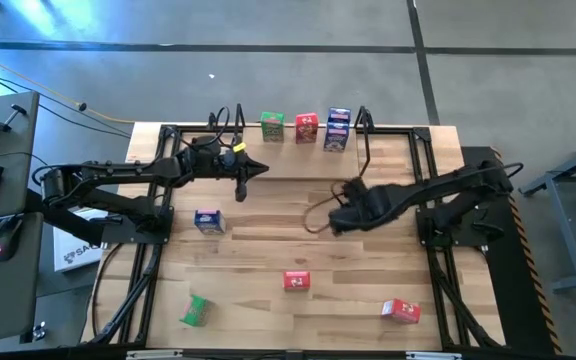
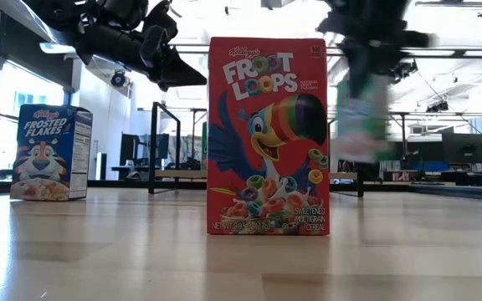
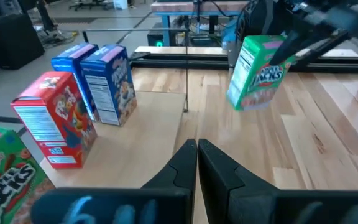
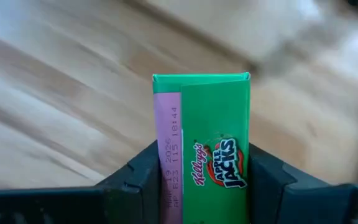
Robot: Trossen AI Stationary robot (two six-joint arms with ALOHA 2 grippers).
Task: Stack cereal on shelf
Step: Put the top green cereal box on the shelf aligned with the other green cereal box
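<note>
The right end effector (image 4: 201, 180) is clenched on a green rectangular cardboard Apple Jacks cereal box (image 4: 210, 149), its dark fingers (image 4: 138, 177) pressed flat against the two broad faces; in the left wrist view this box (image 3: 258, 71) hangs tilted, clear of the light wooden worktop (image 1: 268, 270), over open board near the middle. The left end effector (image 1: 242, 178) hovers just in front of the shelf (image 1: 388, 135), a low rack with a light wooden board and thin black metal upright frames at both ends, set along the far edge of the worktop; its fingers (image 3: 185, 165) are pressed together and carry nothing. On the shelf board stand, from left to right in the high view, a green cereal box (image 1: 272, 126), a red Froot Loops box (image 1: 306, 127) and two blue-and-white Frosted Flakes boxes (image 1: 337, 128) touching one another, with bare board at both ends of the row. Loose on the worktop, well apart: a blue-and-white box (image 1: 207, 221) beside the left arm, a red box (image 1: 296, 281) upright near the centre front, a second red box (image 1: 401, 311) near the front right edge, and a green box (image 1: 195, 310) lying askew near the front left edge. A broad strip between the shelf and the front boxes is unobstructed.
</note>
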